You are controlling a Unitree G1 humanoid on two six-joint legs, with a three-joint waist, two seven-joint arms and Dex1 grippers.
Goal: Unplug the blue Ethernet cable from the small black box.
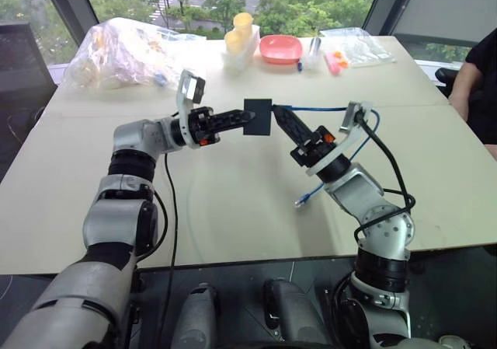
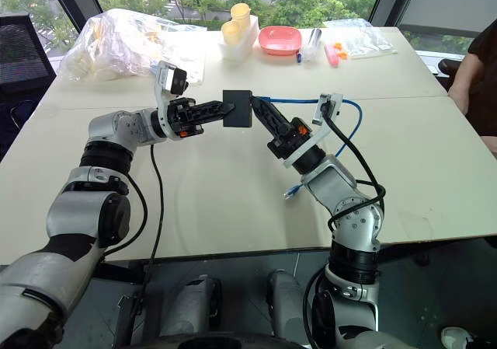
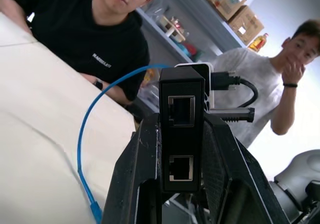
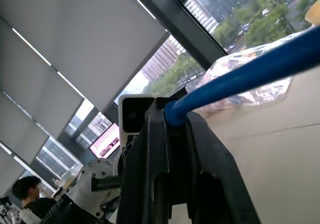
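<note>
My left gripper [image 1: 250, 117] is shut on the small black box [image 1: 258, 116] and holds it in the air over the middle of the table. In the left wrist view the box [image 3: 181, 134] stands between the fingers [image 3: 135, 184], and the two ports on the edge facing the camera are empty. The blue Ethernet cable [image 1: 318, 109] leaves the box's right edge, loops round my right wrist and ends in a free plug [image 1: 301, 201] on the table. My right gripper [image 1: 277, 113] is shut on the cable [image 4: 250, 74] right at the box. Its fingers hide the plug there.
At the table's far edge stand a pink bowl [image 1: 280, 49], stacked yellow cups [image 1: 239, 30], a crumpled plastic bag [image 1: 128, 54] and clear bags [image 1: 353, 47]. A person [image 1: 477, 77] sits at the right edge. A second person [image 3: 280, 84] stands further off.
</note>
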